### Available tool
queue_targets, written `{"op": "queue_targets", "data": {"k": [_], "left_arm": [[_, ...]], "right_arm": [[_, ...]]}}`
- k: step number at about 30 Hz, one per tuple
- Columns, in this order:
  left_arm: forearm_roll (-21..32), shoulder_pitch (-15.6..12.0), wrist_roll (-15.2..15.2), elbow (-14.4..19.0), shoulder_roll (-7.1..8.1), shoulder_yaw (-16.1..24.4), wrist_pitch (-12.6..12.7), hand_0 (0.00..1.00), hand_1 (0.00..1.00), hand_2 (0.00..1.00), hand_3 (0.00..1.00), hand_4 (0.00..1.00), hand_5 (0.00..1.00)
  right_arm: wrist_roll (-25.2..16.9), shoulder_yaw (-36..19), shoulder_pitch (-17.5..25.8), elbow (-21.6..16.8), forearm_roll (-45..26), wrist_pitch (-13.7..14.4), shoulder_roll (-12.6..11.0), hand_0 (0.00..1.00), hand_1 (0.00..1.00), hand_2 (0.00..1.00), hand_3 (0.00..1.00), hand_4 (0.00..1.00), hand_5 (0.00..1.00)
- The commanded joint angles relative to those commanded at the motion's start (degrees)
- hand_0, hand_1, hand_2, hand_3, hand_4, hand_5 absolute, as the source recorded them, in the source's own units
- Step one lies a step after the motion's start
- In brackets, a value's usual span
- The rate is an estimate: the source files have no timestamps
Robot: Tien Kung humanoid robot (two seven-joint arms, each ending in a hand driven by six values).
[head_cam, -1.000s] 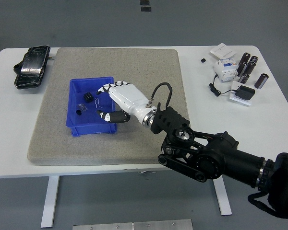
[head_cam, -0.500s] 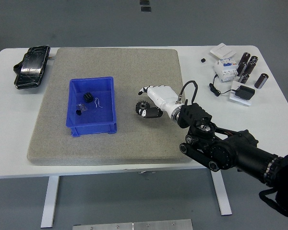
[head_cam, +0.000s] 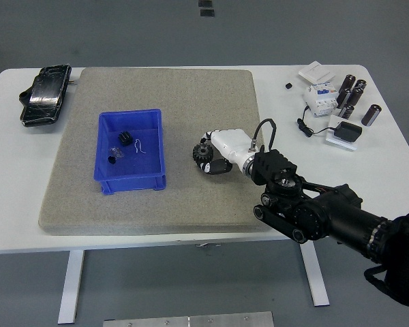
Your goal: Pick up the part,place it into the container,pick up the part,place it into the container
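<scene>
The blue bin point(head_cam: 129, 151) sits left of centre on the grey mat point(head_cam: 150, 204) and already holds a small black gear point(head_cam: 125, 137) and other small bits, so one placement looks done. Just to its right, a larger black gear point(head_cam: 203, 154) lies on the mat. The right hand point(head_cam: 221, 151) has its white fingers curling around it, apparently closing for the second pick, though a firm grip cannot be confirmed.

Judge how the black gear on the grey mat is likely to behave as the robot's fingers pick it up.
The black gear looks rigid, so it should hold its shape under the right hand. Its toothed rim probably gives the fingers grip. Lying flat on the grey mat, it seems unlikely to roll unless tipped on edge.
</scene>
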State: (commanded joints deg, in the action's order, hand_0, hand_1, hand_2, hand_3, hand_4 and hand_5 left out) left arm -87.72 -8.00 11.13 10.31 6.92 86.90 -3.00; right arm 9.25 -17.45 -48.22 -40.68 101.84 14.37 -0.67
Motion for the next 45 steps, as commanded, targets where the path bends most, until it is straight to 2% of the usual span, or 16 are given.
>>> {"op": "queue_targets", "data": {"k": [9, 10, 15, 16, 21, 22, 33, 39, 45], "left_arm": [[0.0, 0.0, 0.0, 0.0, 0.03, 0.1, 0.0, 0.665, 0.643, 0.638, 0.589, 0.703, 0.545], [0.0, 0.0, 0.0, 0.0, 0.04, 0.1, 0.0, 0.665, 0.643, 0.638, 0.589, 0.702, 0.545], [0.0, 0.0, -0.1, 0.0, 0.02, 0.1, 0.0, 0.665, 0.643, 0.638, 0.589, 0.702, 0.545], [0.0, 0.1, -0.1, 0.0, 0.01, 0.1, 0.0, 0.665, 0.643, 0.638, 0.589, 0.701, 0.546], [0.1, 0.1, -0.1, 0.0, 0.00, 0.1, 0.1, 0.665, 0.643, 0.638, 0.589, 0.701, 0.546], [0.1, 0.1, -0.1, 0.0, 0.00, 0.1, 0.1, 0.665, 0.643, 0.638, 0.590, 0.702, 0.548], [0.4, 0.0, -0.1, 0.0, -0.08, 0.0, 0.1, 0.665, 0.644, 0.638, 0.591, 0.701, 0.549], [0.4, -0.1, -0.1, 0.0, -0.10, 0.0, 0.1, 0.665, 0.643, 0.638, 0.592, 0.702, 0.553], [0.2, 0.0, -0.1, 0.0, -0.10, 0.1, 0.1, 0.665, 0.644, 0.638, 0.592, 0.702, 0.556]], "right_arm": [[0.2, 1.3, -0.2, 0.9, -0.4, 0.5, 0.3, 0.639, 0.630, 0.766, 0.792, 0.742, 0.513], [0.2, 1.4, -0.2, 0.9, -0.4, 0.6, 0.3, 0.585, 0.542, 0.589, 0.690, 0.524, 0.347], [0.3, 1.8, -0.1, 0.6, -0.2, 2.0, 0.1, 0.585, 0.542, 0.589, 0.690, 0.524, 0.347], [0.2, 1.8, 0.0, 0.6, -0.2, 2.2, 0.1, 0.553, 0.500, 0.471, 0.574, 0.552, 0.060], [-0.4, 1.9, 0.0, 0.6, -0.3, 3.4, -0.1, 0.553, 0.500, 0.471, 0.574, 0.552, 0.060], [-0.4, 1.9, 0.0, 0.6, -0.3, 3.6, -0.1, 0.549, 0.493, 0.442, 0.526, 0.535, 0.033], [-1.3, 0.9, -0.1, -0.2, 0.0, 5.2, -0.5, 0.557, 0.494, 0.432, 0.523, 0.522, 0.015], [-0.7, -1.4, -0.6, -5.4, 1.7, 6.1, -1.1, 0.553, 0.496, 0.430, 0.523, 0.527, 0.016], [0.3, -2.6, -0.7, -12.1, 5.0, 8.2, -0.3, 0.552, 0.496, 0.426, 0.521, 0.525, 0.018]]}}
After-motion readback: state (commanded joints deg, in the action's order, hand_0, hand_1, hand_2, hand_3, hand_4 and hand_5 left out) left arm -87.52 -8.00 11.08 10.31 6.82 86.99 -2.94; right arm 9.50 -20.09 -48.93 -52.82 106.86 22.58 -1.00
